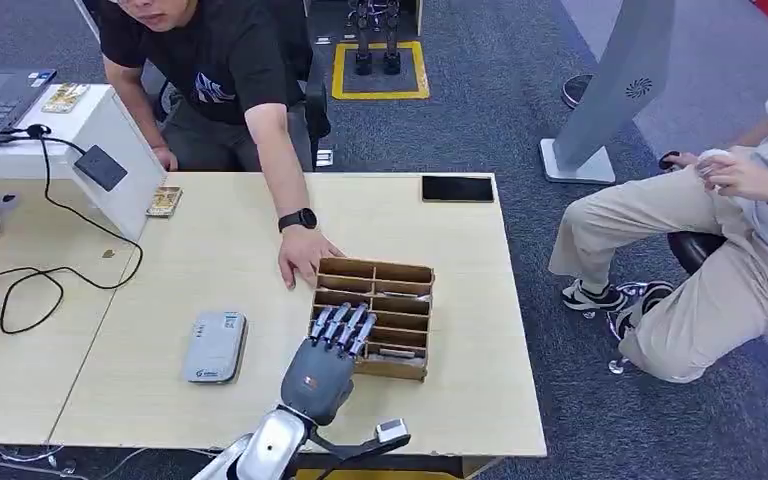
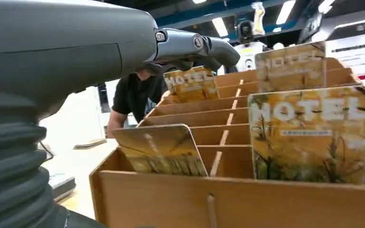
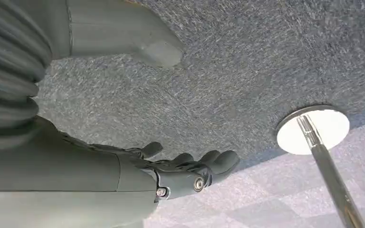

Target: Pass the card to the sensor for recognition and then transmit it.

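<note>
Over the wooden card rack (image 1: 375, 318) your left hand (image 1: 326, 362) is hovering with fingers (image 2: 204, 47) stretched apart, gripping nothing; yellow hotel cards (image 2: 311, 135) are standing in slots just below them. Beside the rack's far corner a person's hand (image 1: 305, 256) is resting on the pale tabletop (image 1: 250, 270), with a grey card reader (image 1: 216, 346) nearby. Your right hand (image 3: 180, 173) is hanging loosely open above blue carpet (image 3: 247, 57).

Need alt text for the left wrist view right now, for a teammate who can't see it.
The left hand reaches over a wooden slotted box holding upright yellow HOTEL cards, its fingers near a card at the back. A person in a black shirt sits behind the box.
</note>
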Motion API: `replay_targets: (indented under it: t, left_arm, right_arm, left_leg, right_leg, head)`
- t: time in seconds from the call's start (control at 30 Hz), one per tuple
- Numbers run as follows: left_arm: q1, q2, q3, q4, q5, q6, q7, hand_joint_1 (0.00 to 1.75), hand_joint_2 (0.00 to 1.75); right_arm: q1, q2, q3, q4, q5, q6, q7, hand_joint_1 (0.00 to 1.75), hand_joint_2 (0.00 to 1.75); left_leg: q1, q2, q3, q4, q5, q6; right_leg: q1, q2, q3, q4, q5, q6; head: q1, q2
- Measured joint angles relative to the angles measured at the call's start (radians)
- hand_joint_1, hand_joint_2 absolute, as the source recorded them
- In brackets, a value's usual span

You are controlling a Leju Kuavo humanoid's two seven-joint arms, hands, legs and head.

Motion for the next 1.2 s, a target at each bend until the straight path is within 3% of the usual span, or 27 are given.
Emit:
replay_targets:
  t: [0.43, 0.47, 0.7, 1.2]
  left_arm:
    - [0.003, -0.005, 0.005, 0.0, 0.0, 0.011, 0.012, 0.0, 1.75]
    - [0.004, -0.005, 0.005, 0.0, 0.0, 0.012, 0.007, 1.75, 1.75]
    - [0.022, -0.014, 0.031, 0.0, 0.0, 0.014, -0.076, 1.75, 1.75]
    - [0.029, -0.023, 0.055, 0.0, 0.0, 0.015, -0.087, 1.75, 1.75]
  right_arm:
    - [0.0, 0.0, 0.0, 0.0, -0.01, 0.0, -0.005, 0.0, 1.75]
    - [0.0, 0.0, 0.0, 0.0, -0.012, 0.0, -0.007, 0.0, 1.75]
    - [-0.001, 0.0, 0.0, 0.001, -0.015, 0.0, -0.021, 0.0, 1.75]
    - [-0.001, 0.0, 0.0, 0.002, -0.015, 0.0, -0.021, 0.0, 1.75]
  left_leg:
    - [0.0, 0.0, 0.0, 0.0, 0.0, 0.0]
    - [0.0, 0.0, 0.0, 0.0, 0.0, 0.0]
    - [0.0, 0.0, 0.0, 0.0, 0.0, 0.0]
    - [0.0, 0.0, 0.0, 0.0, 0.0, 0.0]
  right_leg:
    - [0.0, 0.0, 0.0, 0.0, 0.0, 0.0]
    - [0.0, 0.0, 0.0, 0.0, 0.0, 0.0]
    - [0.0, 0.0, 0.0, 0.0, 0.0, 0.0]
    - [0.0, 0.0, 0.0, 0.0, 0.0, 0.0]
  head:
    - [0.0, 0.0]
    - [0.0, 0.0]
    - [0.0, 0.0]
    - [0.0, 0.0]
